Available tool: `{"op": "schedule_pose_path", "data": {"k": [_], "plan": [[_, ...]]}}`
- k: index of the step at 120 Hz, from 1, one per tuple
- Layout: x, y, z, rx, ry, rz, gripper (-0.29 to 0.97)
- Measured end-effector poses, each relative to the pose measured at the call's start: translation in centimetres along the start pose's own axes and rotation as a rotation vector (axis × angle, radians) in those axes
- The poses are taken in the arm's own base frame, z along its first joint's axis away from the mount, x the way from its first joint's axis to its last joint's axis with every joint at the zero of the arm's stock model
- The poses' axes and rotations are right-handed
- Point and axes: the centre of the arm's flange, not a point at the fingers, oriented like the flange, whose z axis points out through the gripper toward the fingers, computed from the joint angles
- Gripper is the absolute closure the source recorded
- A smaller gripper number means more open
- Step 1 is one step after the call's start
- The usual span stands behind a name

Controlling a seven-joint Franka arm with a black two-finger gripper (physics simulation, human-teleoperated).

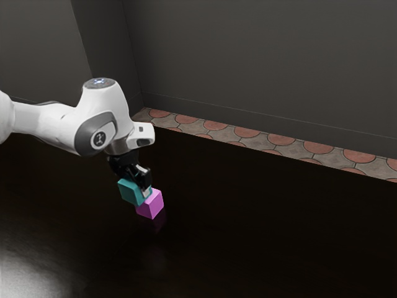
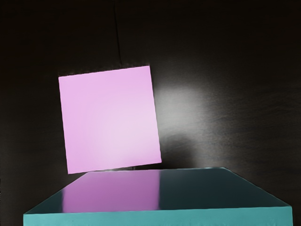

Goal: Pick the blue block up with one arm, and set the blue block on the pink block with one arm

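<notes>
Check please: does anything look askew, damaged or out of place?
Nothing stands out. The gripper holds the blue block close to the pink block, not yet on it; the pink block sits flat on the dark table.

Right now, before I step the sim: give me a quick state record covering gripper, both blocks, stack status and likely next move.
gripper: shut on the blue block
blue block: teal-blue, held off the table, higher than the pink block and offset toward the exterior view's left of it
pink block: sits on the table, whole top face bare in the wrist view
stacked: not yet
likely next move: probably shift over the pink block, lower, release
</notes>
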Motion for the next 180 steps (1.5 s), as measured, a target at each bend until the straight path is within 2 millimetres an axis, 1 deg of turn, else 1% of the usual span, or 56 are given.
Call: {"op": "schedule_pose_path", "data": {"k": [10, 33, 44, 54, 61, 74, 92, 105, 129, 159, 180], "plan": [[0.5, -0.1, 0.2, 0.000, -0.008, 0.000, 0.37], [0.6, -0.3, 0.8, -0.001, -0.018, 0.023, 0.37], [1.2, -0.4, 0.9, -0.001, -0.015, 0.031, 0.37], [1.9, -0.9, 1.0, -0.001, -0.011, 0.033, 0.37], [2.2, -1.3, 1.4, -0.001, -0.016, 0.033, 0.37], [2.6, -2.7, 2.3, 0.000, -0.028, 0.021, 0.37], [3.3, -3.4, 2.7, 0.001, -0.027, 0.027, 0.37], [3.9, -3.4, 3.0, 0.001, -0.028, 0.037, 0.37], [4.1, -3.3, 3.1, -0.002, -0.026, 0.047, 0.37], [4.9, -3.0, 3.8, -0.013, -0.032, 0.022, 0.38], [5.0, -2.9, 3.9, -0.013, -0.034, 0.013, 0.38]]}}
